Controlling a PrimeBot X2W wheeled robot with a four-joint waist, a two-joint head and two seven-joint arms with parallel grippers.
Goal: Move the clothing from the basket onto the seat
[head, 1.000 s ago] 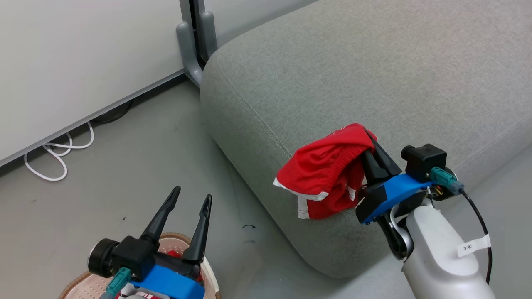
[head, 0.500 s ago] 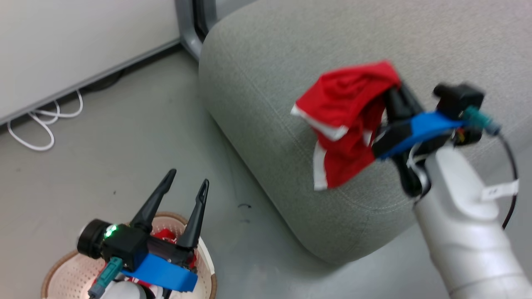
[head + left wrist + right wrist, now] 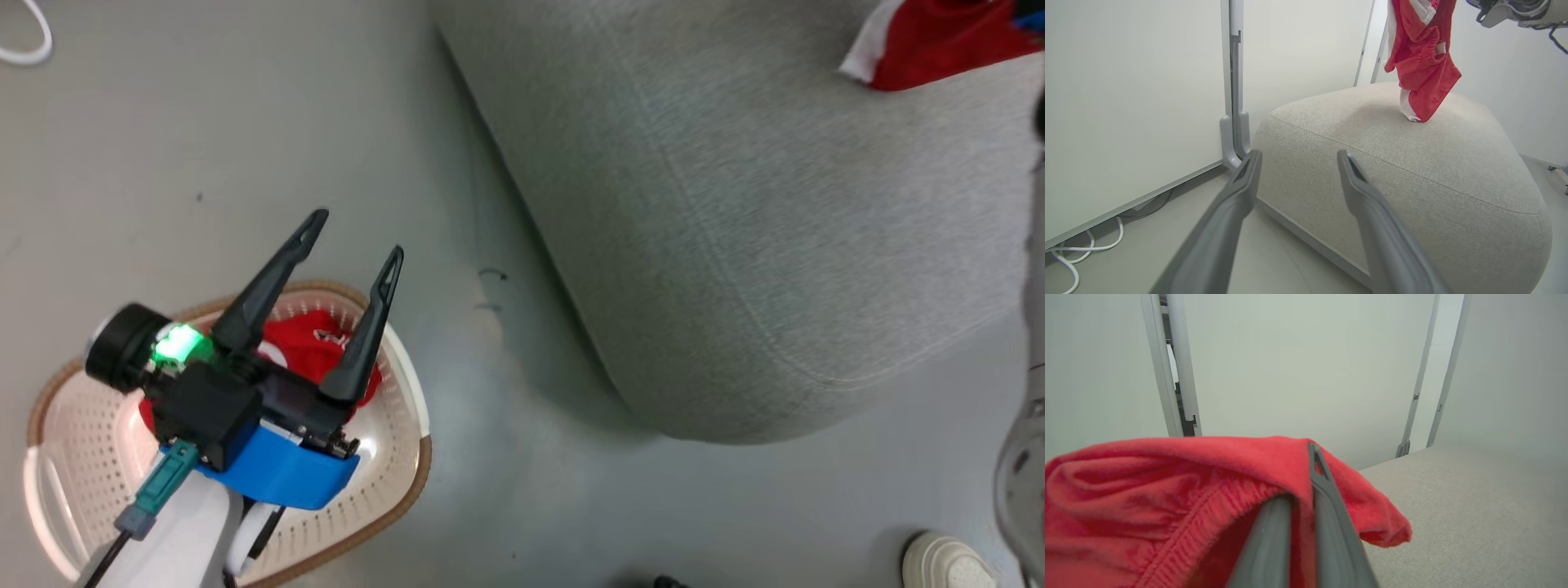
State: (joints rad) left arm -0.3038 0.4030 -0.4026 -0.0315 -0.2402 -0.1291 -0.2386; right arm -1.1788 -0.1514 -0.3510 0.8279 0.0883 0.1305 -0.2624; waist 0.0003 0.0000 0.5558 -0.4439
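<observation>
Item 1, shorts: red with white trim, pinched near the waistband in my right claw, which is clamped tight on the cloth. They hang over the seat, lowest corner at or touching its grey top, I cannot tell which
Item 2, jersey: red, bunched inside the basket, which stands on the floor near the seat's rounded corner
Item 3, my left claw: spread wide, holding nothing, above the basket
Item 4, pale shoe: on the floor, lower right of the head view
</observation>
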